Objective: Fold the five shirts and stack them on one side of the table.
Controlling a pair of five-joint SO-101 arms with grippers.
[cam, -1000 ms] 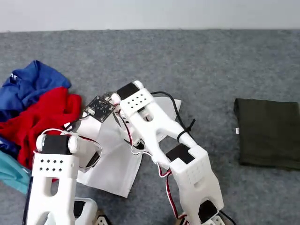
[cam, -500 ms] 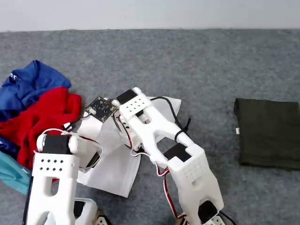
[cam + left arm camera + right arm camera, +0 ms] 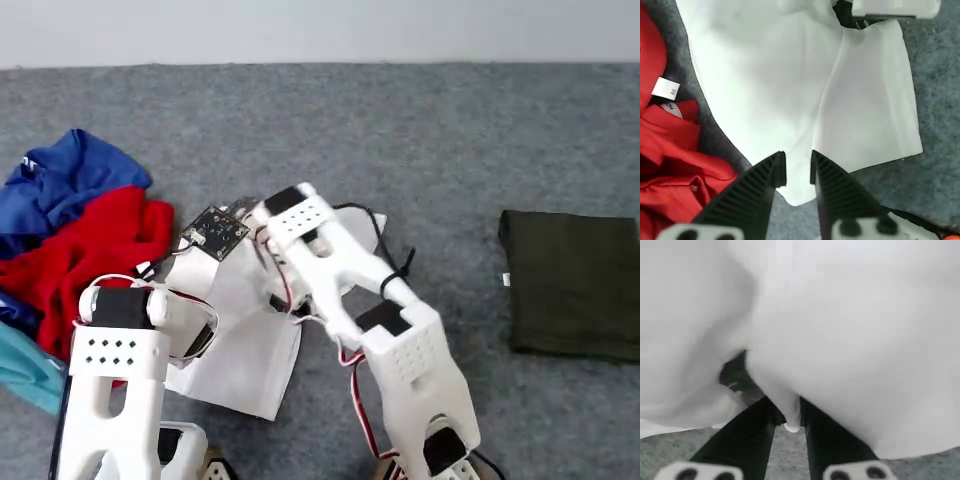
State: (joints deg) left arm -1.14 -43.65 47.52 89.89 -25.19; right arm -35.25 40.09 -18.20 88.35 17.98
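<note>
R wrist view: we note right gripper (image 3: 791,412) clamped on a white shirt (image 3: 840,340) fold, centre; in high view the arm (image 3: 340,270) hides this. L wrist view: left gripper (image 3: 796,167) narrowly apart over shirt edge. Red shirt (image 3: 90,250) left, folded dark shirt (image 3: 572,285) right.

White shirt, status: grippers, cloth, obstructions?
Right gripper shut on white cloth shirt fold. Left gripper slightly open over its edge. Crumpled red shirt alongside, not blocking.
</note>
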